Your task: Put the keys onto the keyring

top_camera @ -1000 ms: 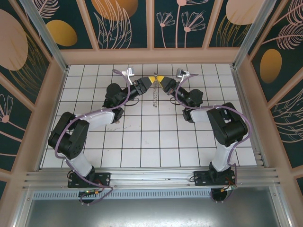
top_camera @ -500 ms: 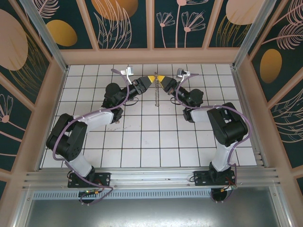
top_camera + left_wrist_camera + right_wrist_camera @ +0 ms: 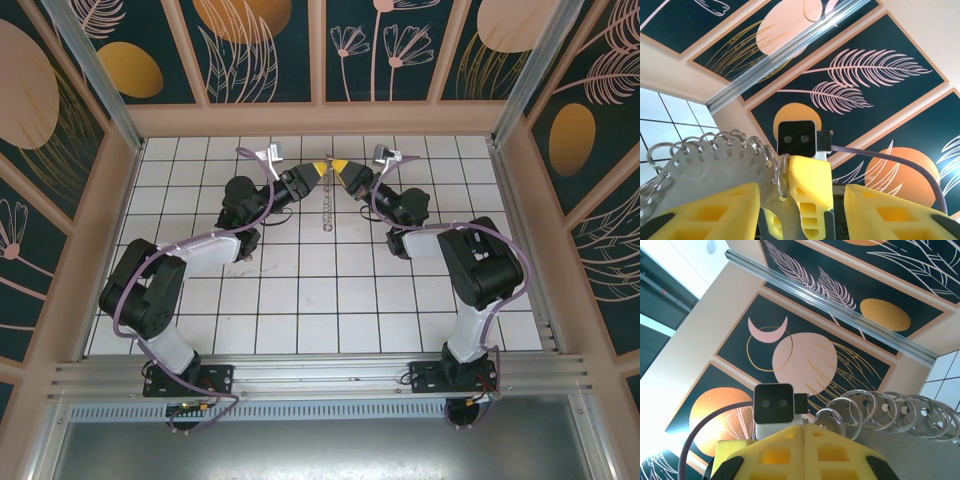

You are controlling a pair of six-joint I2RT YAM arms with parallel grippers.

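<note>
Keyring (image 3: pixel 326 207) upper centre, long axis up-down in frame, top end at fingertips. Right gripper (image 3: pixel 340 167) clamped on 1 ring; left gripper (image 3: pixel 319 169) half-open, hold unclear.

I'm working in a robot test booth: a white tiled desk (image 3: pixel 300 300) boxed in by aluminium rails (image 3: pixel 320 375) and leaf-printed wall panels (image 3: pixel 400 50).

Illumination was bright and even, coming from above. The tiled table (image 3: pixel 300 290) carried only faint, soft shadows, and the overhead view was sharp, with slight bowing at the edges. In the wrist views the near yellow fingers (image 3: pixel 710 210) were soft-focused. The keyring (image 3: pixel 910 440) showed bright glints, and the far upper-left corner of the right wrist view was overexposed.
</note>
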